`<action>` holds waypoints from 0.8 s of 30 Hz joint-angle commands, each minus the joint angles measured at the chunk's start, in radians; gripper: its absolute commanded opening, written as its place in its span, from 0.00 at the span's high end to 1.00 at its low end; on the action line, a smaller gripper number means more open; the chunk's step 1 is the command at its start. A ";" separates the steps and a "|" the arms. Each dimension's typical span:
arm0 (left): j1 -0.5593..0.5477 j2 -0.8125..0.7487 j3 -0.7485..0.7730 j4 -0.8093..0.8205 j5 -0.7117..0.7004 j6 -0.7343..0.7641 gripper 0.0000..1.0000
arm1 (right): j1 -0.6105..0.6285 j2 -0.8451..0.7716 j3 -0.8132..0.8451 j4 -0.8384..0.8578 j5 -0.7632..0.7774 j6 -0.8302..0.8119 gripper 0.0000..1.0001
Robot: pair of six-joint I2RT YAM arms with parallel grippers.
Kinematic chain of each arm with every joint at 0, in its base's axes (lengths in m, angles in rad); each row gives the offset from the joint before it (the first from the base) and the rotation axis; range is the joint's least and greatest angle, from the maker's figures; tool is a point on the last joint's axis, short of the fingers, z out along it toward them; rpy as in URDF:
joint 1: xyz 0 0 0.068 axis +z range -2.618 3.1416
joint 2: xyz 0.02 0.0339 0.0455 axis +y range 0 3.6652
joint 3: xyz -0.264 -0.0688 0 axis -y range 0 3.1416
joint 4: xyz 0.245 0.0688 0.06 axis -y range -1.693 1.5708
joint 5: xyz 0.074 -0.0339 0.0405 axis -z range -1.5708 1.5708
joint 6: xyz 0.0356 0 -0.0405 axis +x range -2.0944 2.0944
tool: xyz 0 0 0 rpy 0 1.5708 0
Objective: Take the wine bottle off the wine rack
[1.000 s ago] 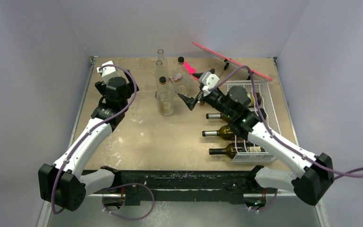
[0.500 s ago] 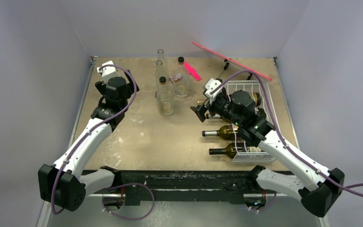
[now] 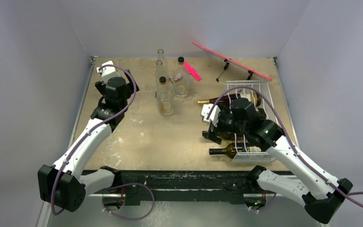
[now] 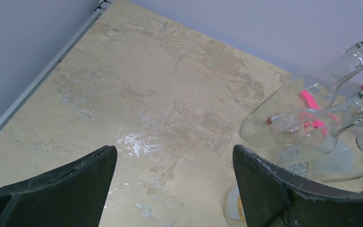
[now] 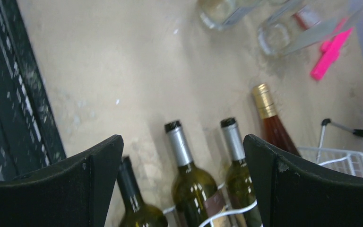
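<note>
- White wire-grid wine rack (image 3: 251,158) stands on the right side of the tan, worn tabletop (image 3: 142,137).
- Four glass wine bottles lie in it, necks poking out to the left; the silver-capped green bottle (image 5: 183,156) lies beside a gold-foiled amber bottle (image 5: 270,116).
- Black right gripper (image 5: 183,142) hangs above those necks, jaws spread wide, gripping nothing.
- Black left gripper (image 4: 175,156) is also spread wide and empty, over bare tabletop near the clear glass bottles (image 4: 307,118).
- Pink flat board (image 3: 231,61) stands behind the rack.
</note>
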 commanded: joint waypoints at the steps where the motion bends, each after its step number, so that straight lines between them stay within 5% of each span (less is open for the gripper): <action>1: -0.004 -0.029 0.048 0.029 0.007 -0.009 0.08 | 0.006 0.010 0.020 -0.287 -0.037 -0.167 0.00; 8: -0.005 -0.023 0.053 0.028 0.017 -0.011 0.08 | 0.005 0.066 -0.082 -0.394 -0.026 -0.313 0.05; 24: -0.004 -0.024 0.053 0.025 0.009 -0.007 0.08 | 0.036 0.401 -0.110 -0.284 -0.031 -0.353 0.31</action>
